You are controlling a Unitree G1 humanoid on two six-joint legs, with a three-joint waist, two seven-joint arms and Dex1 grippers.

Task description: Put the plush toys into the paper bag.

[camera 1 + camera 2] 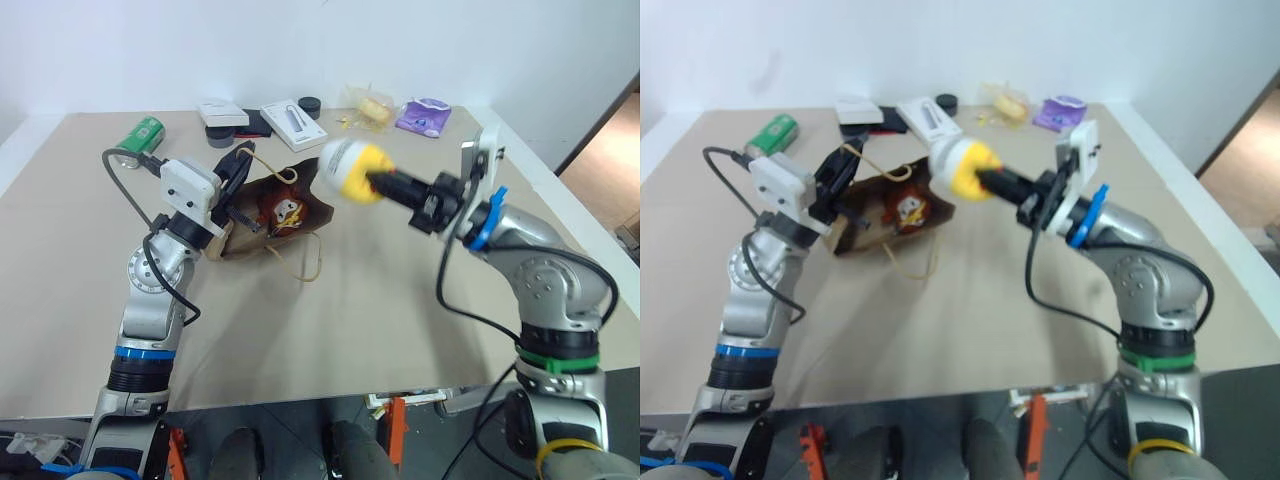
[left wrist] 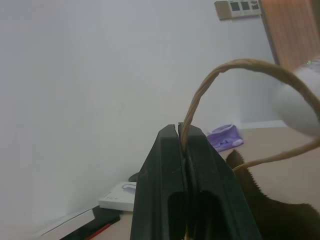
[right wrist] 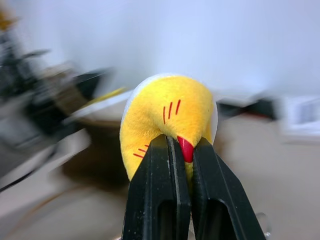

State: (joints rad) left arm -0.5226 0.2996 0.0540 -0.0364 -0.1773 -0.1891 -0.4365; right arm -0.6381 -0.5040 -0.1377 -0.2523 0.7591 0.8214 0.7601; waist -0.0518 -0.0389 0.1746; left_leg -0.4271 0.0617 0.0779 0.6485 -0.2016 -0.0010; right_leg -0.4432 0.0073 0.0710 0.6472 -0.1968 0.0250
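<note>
Paper bag (image 1: 270, 215) stands on the table (image 1: 330, 320), mouth open upward. Take the bag as your landmark.

Left claw (image 2: 184, 145): clamped fully shut on one cord handle (image 2: 225, 70), holding that side of the mouth lifted. The second handle (image 1: 300, 262) trails loose on the table on the near side of the bag.

Brown squirrel toy (image 1: 283, 212): already inside the bag, face showing at the mouth.

Right claw (image 3: 182, 150): pinched nearly closed on the chick (image 1: 347, 170), gripping it by the yellow end near a small red tab. Chick is up off the table, just above and to the right of the bag mouth, white end leading toward the bag.

Relation that matters: the right claw points about level to the left, higher than the opening, so chick and claw stand almost in one line. The mouth sits lower and a little left of the chick. You likely need a short push left and downward, then release.

Risk, as I judge it: the opening looks shallow and the squirrel sits at the front, so the chick may catch on the lip.

Clutter beyond the bag (green can (image 1: 138, 138), white boxes (image 1: 294, 124), purple pouch (image 1: 423, 116)) is well apart from it.
</note>
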